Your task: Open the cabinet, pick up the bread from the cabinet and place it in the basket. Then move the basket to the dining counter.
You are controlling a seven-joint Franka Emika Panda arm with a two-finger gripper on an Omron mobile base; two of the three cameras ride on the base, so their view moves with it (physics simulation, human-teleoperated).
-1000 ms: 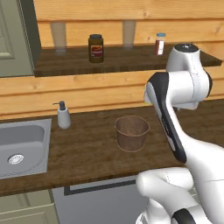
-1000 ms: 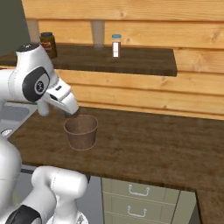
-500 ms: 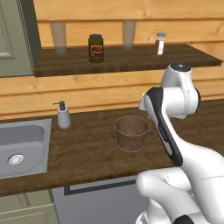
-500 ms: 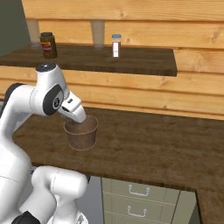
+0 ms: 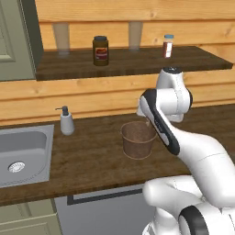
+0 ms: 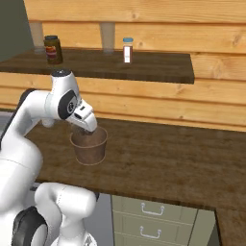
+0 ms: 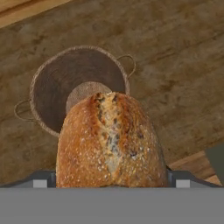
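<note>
Dark wooden worktop point(image 5: 92, 160) lies under everything. Nearest the hand camera, the bread point(image 7: 111, 142) sits clamped in the gripper point(image 6: 90, 128); it looks light, crusty, likely crushable. Beyond it, the basket point(image 7: 78, 87) waits open-mouthed. Folded low, the arm points its hand down at the rim.

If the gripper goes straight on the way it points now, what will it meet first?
Probably the basket: the gripper points down at its open mouth, so the held bread would likely reach the rim first, though depth is unclear.
</note>
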